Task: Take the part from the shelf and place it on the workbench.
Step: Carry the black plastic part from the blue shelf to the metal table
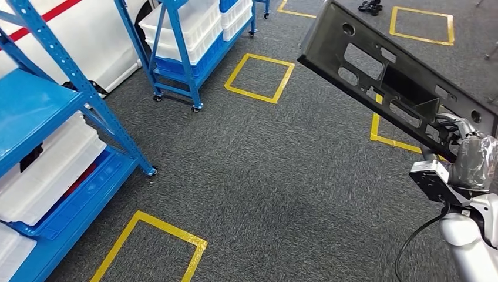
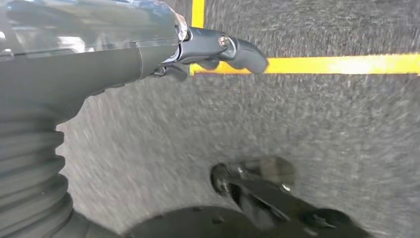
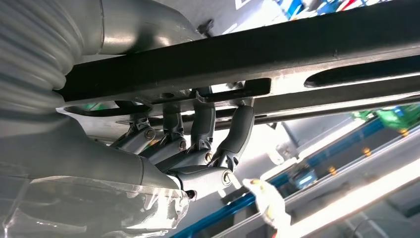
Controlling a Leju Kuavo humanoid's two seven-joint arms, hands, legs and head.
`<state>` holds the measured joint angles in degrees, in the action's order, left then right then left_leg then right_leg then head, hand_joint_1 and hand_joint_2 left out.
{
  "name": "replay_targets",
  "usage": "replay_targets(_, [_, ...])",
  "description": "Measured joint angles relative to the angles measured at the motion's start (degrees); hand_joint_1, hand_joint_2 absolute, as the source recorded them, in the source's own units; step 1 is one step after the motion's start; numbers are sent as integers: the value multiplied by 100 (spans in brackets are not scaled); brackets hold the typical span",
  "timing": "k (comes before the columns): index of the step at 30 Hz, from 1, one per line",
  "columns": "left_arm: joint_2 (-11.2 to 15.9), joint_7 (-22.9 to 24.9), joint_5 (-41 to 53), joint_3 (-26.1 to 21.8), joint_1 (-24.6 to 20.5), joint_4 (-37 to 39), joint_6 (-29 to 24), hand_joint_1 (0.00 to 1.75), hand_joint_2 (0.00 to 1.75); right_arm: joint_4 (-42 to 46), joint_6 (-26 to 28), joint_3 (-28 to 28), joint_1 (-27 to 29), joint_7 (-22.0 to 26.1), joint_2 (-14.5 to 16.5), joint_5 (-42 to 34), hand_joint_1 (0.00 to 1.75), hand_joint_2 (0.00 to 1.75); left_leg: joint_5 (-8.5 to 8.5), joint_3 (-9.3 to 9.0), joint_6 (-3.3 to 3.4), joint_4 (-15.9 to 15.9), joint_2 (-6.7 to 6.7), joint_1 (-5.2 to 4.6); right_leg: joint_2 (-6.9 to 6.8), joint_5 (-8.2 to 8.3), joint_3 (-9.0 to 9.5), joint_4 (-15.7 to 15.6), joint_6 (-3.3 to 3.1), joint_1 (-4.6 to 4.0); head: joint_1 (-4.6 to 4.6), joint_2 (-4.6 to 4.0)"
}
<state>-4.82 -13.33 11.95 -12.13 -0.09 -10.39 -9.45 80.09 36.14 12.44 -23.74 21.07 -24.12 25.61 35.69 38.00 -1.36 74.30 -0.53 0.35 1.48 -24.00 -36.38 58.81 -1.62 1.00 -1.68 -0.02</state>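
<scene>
The part (image 1: pixel 387 76) is a long black metal panel with cut-out slots and holes, held up in the air at the right of the head view and slanting away to the upper left. My right hand (image 1: pixel 461 144) grips its near end. In the right wrist view the hand's fingers (image 3: pixel 200 131) curl up around the edge of the part (image 3: pixel 277 54). My left hand (image 2: pixel 198 49) hangs over the grey carpet, its fingers curled in, with nothing in it.
A blue shelf rack (image 1: pixel 53 117) with white bins stands at the left. A blue wheeled cart (image 1: pixel 188 35) with white bins stands further back. Yellow tape squares (image 1: pixel 258 76) mark the grey carpet. A yellow tape line (image 2: pixel 341 64) runs under the left hand.
</scene>
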Motion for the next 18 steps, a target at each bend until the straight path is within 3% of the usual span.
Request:
replay_targets(1, [9,-10,33,-1,-4,1,12,0,175,-6,-17,3,-25,4,-15,6,175,175,-82,-4,11,-10,11,0,87,3,0,4,-1,-7,0,0])
replay_targets(2, [22,-19,71,2,-7,1,23,0,175,-22,-26,11,-75,-2,-22,50,175,175,-263,-112,32,-252,35,-1,176,7,1,11,2,-11,0,0])
replay_targets(4, [55,-36,125,8,-3,1,21,0,175,-80,-6,40,-239,-57,-26,243,175,175,-665,-463,94,-1059,273,2,353,22,-8,30,29,-13,0,0])
replay_targets(6, [87,-50,150,15,-15,2,1,0,175,-162,16,88,-440,-182,-36,470,175,175,-819,-654,136,-1556,494,-2,504,56,-52,41,93,8,1,0])
replay_targets(7, [101,-59,164,17,-30,3,-4,0,175,-211,25,115,-529,-261,-56,584,175,175,-808,-665,155,-1601,510,-12,570,81,-77,32,140,26,-1,0])
replay_targets(9, [126,-70,213,35,-65,3,9,0,175,-357,38,173,-715,-419,-126,873,175,175,-871,-691,214,-1682,385,-27,631,125,-113,4,222,59,-3,0])
replay_targets(11, [152,-78,254,66,-74,3,27,0,175,-589,42,237,-982,-517,-185,1127,175,175,-973,-723,288,-1811,240,-24,367,-16,-240,207,257,36,0,0])
replay_targets(13, [173,-83,257,84,-62,3,22,0,175,-893,39,322,-1299,-557,-189,1300,175,175,-1020,-716,327,-1869,88,-43,15,-376,-543,841,276,24,2,0])
replay_targets(15, [188,-84,242,85,-51,3,2,0,175,-1268,43,439,-1585,-572,-156,1476,175,175,-1018,-699,326,-1864,-68,-60,-97,-597,-799,1434,311,46,1,0])
replay_targets(16, [194,-84,230,85,-50,3,-13,0,175,-1467,46,505,-1714,-558,-133,1534,175,175,-1013,-695,319,-1857,-142,-60,-122,-562,-793,1467,327,59,2,0])
replay_targets(18, [198,-85,198,85,-52,3,-45,0,175,-1846,73,641,-1955,-474,-61,1546,175,175,-983,-692,284,-1820,-279,-51,-223,-260,-459,918,349,80,2,0])
